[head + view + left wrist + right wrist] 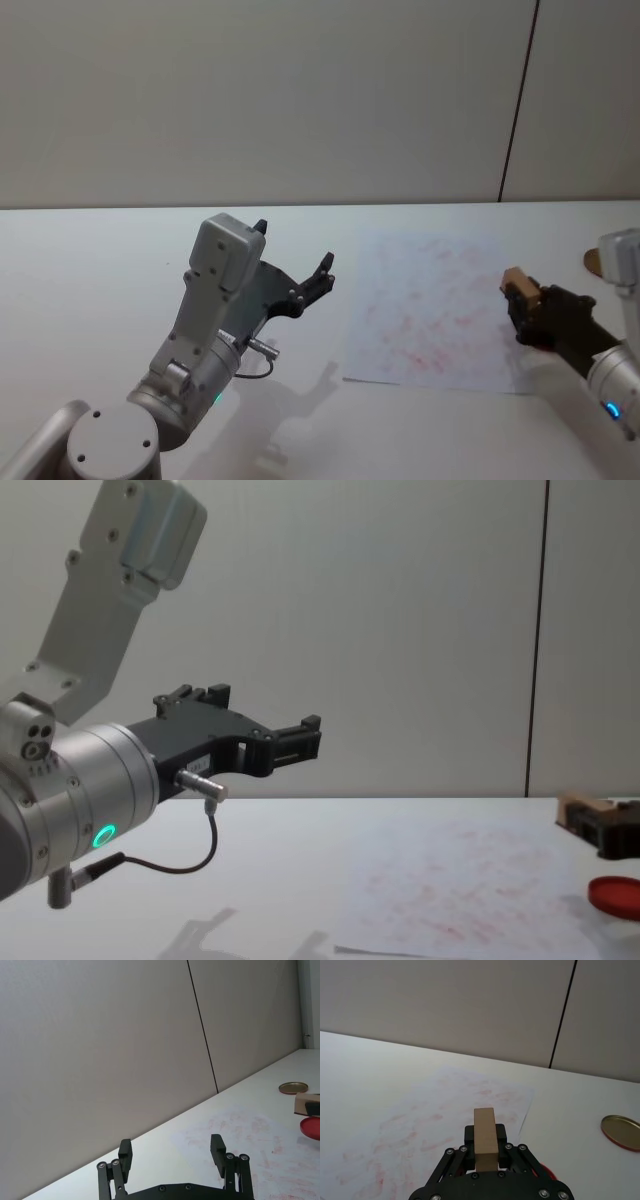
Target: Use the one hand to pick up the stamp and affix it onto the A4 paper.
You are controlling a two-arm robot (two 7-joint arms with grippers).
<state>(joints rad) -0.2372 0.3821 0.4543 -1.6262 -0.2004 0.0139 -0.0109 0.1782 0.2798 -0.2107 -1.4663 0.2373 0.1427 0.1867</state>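
Notes the stamp (485, 1132) clamped upright between the jaws of the right gripper (528, 310), raised off the surface (90, 270) toward its right edge, over the right edge of the A4 paper (430, 300). Records a red ink pad (612, 892) below that gripper and a gold lid (621, 1131) nearer the far edge. Logs the left gripper (170, 1147) raised left of the paper, jaws apart.
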